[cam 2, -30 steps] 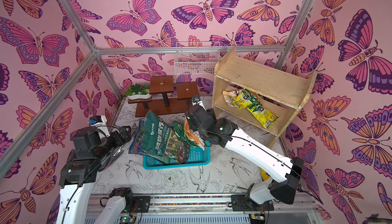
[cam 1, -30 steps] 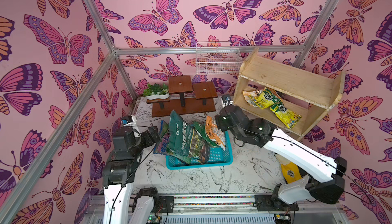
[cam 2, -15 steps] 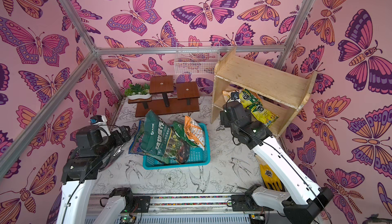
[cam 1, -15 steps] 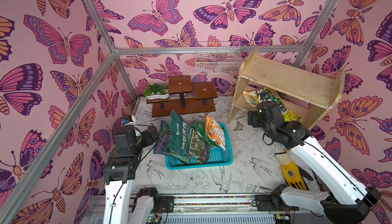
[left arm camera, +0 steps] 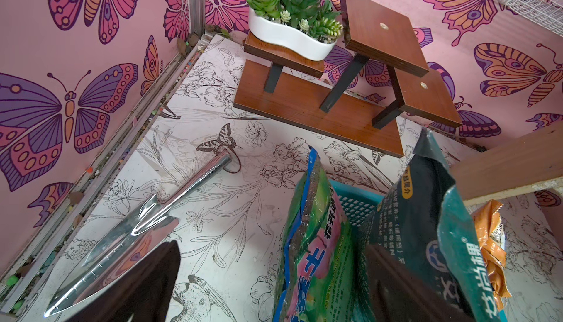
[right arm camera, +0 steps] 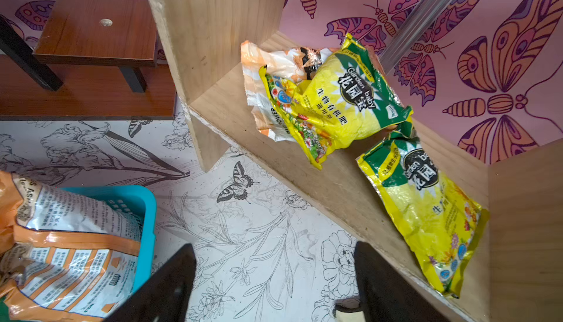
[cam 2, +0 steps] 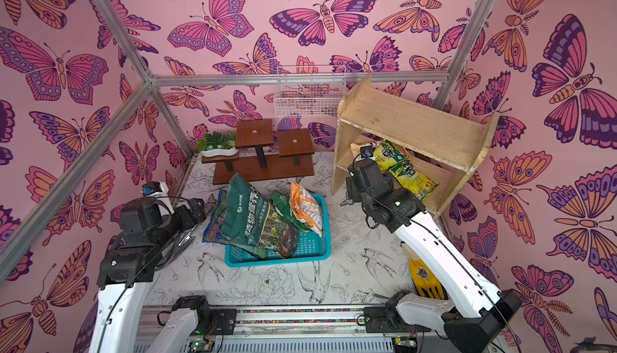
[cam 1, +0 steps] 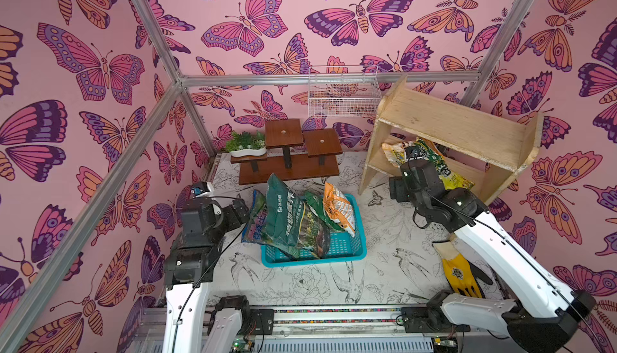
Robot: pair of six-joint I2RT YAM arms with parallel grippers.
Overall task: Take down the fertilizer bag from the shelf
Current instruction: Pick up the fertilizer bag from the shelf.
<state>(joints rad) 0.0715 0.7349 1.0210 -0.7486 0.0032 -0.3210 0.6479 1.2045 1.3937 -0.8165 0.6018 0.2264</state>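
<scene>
The shelf (cam 1: 450,127) (cam 2: 410,124) of pale plywood stands at the back right. On its lower tier lie two yellow-green fertilizer bags (right arm camera: 335,101) (right arm camera: 426,213), with a crumpled orange-white bag (right arm camera: 274,70) under the first. Both top views show them (cam 1: 430,154) (cam 2: 414,181). My right gripper (right arm camera: 274,287) is open and empty, above the floor just in front of that tier's edge. The arm's wrist (cam 1: 417,181) hides its jaws in both top views. My left gripper (left arm camera: 268,293) is open beside the basket, with the edge of a green-pink bag (left arm camera: 316,244) between its fingers.
A blue basket (cam 1: 347,247) holds several bags, among them a dark green one (cam 1: 290,221) and an orange one (cam 1: 339,207). A brown stepped stand (cam 1: 293,154) carries a planter (cam 1: 247,144). A wire basket (cam 1: 344,94) hangs behind. A steel trowel (left arm camera: 137,223) and a yellow glove (cam 1: 460,271) lie on the floor.
My right arm has swung from over the basket to the front of the shelf's lower tier. The orange bag stays in the basket. The left arm has barely moved.
</scene>
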